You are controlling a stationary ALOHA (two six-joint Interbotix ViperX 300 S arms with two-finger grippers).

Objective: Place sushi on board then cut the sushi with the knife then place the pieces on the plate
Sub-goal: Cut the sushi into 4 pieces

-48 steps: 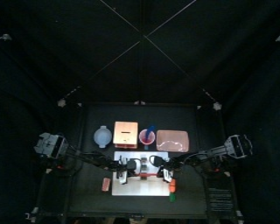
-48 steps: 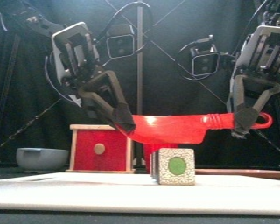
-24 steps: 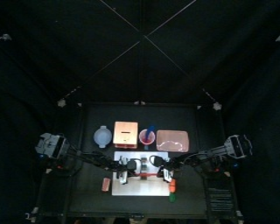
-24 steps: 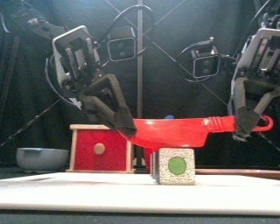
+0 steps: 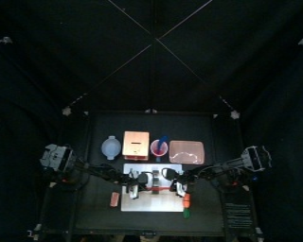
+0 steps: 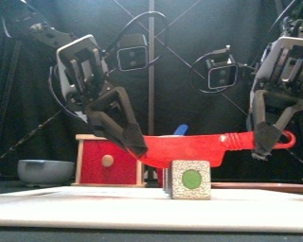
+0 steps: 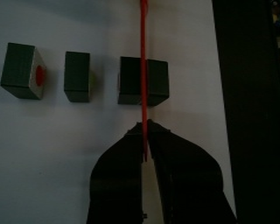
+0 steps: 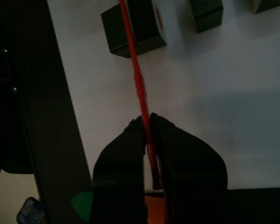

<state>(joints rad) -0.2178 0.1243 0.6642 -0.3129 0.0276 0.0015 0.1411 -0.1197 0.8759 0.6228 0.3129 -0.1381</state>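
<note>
Both arms share the one red knife [image 6: 199, 145]. The left gripper [image 6: 135, 146] is pinched tight on the blade end. The right gripper [image 6: 259, 149] is clamped on the handle end, with the handle's loop sticking out past it. The knife hangs level and edge down, slightly into the sushi [image 6: 188, 178], which sits on the white board [image 6: 65, 203].

The left wrist view shows the sushi as three dark green blocks in a row with small gaps between them. The blade lines up over the widest block [image 7: 143, 81], at one end of the row.

I'd guess the knife is thin, light plastic that could bow in the middle. Holding it at both ends looks sensible for pressing straight down without it twisting. The blocks look small, light and hard, and the board looks smooth, so a slanted push could slide a block away instead of splitting it.

To carry pieces to the pink tray [image 5: 186, 151] behind the board, I'd grip each across its flat dark sides, one at a time. A gentle squeeze should be enough.
</note>
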